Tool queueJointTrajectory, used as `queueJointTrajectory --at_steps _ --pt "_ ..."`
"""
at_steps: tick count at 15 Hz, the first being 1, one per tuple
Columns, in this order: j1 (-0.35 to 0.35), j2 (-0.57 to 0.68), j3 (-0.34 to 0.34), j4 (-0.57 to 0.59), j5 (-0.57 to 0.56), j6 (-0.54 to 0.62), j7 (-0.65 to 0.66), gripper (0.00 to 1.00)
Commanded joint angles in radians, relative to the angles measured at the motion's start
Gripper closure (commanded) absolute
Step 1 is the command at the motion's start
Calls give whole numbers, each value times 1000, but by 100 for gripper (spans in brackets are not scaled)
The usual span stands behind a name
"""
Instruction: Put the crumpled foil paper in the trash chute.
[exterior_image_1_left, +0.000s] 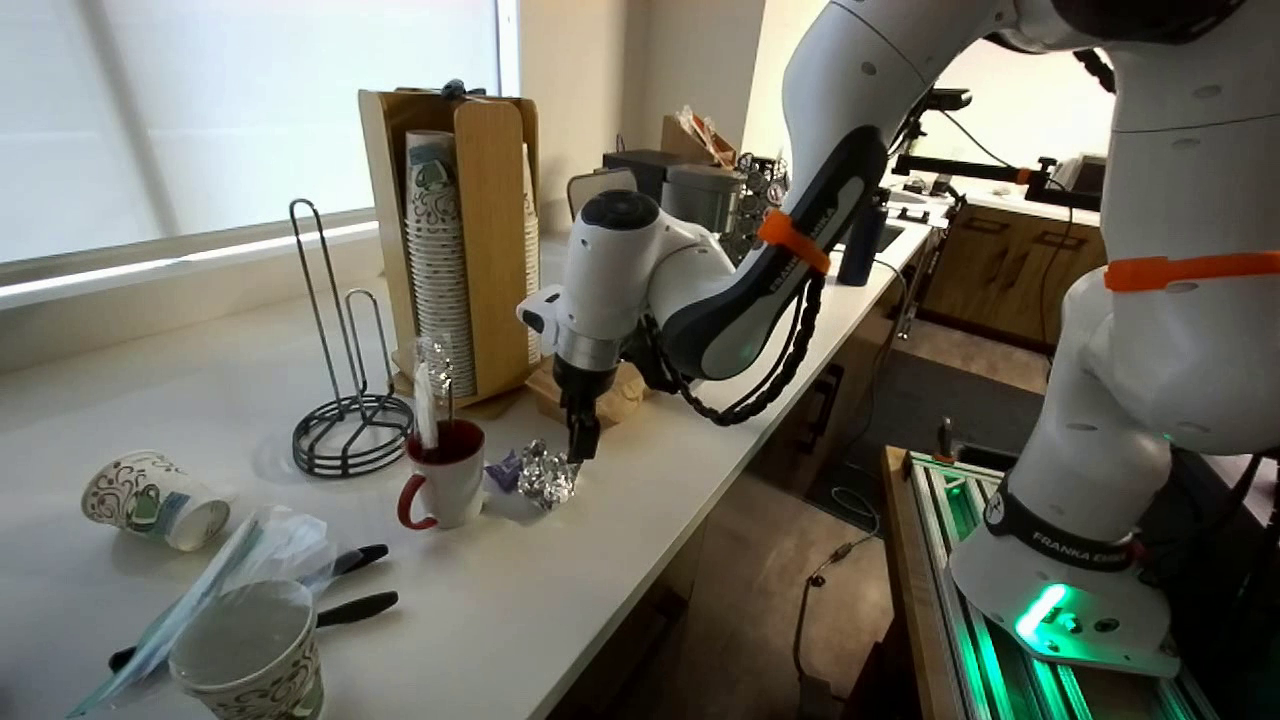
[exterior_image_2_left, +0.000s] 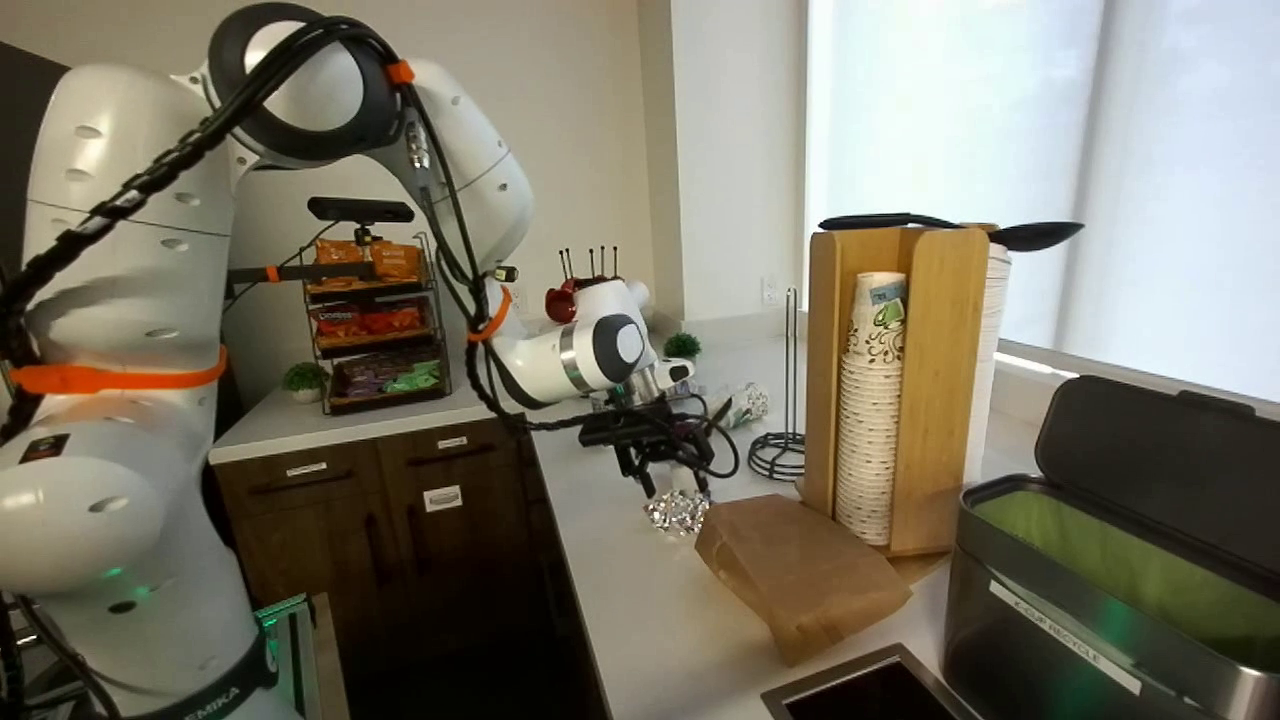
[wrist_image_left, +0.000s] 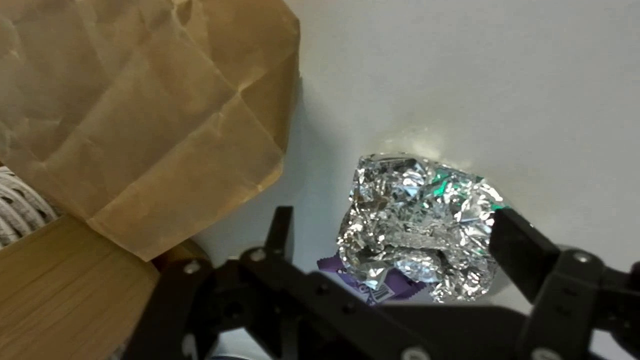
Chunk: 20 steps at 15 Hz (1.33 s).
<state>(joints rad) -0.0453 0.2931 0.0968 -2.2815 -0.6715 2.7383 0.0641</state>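
A: Any room by the edge?

B: Yep. A strip of white counter (exterior_image_1_left: 600, 550) lies btwn the crumpled foil (wrist_image_left: 420, 225) & the front edge (exterior_image_1_left: 695, 520) in both exterior views. Wrist view has lots more above & right.

A: & the gripper (wrist_image_left: 392, 220)?

B: Fingers (wrist_image_left: 522, 250) spread wide, one on each side of the foil, which lies on the counter. It's holding nothing. Can't tell if the finger at right in the wrist view touches.

A: Which way does the foil point?

B: Can't tell. It's a lump, abt as long as wide. Top rim slants down right in the wrist view.

A: What's nearby?

B: A purple wrapper (wrist_image_left: 400, 285) pokes out from beside it, part hidden. A white mug w/ a red handle (exterior_image_1_left: 455, 485) is just past that. A brown paper bag (exterior_image_2_left: 800, 570) is near, in the way btwn the foil & the metal-rimmed trash chute (exterior_image_2_left: 830, 677) in an exterior view. The K-cup recycle bin (exterior_image_2_left: 1060, 590), lid up, is next to the chute.
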Motion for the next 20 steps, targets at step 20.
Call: queueJointTrajectory --at_steps 20 --pt "34 133 42 115 243 58 -399 0"
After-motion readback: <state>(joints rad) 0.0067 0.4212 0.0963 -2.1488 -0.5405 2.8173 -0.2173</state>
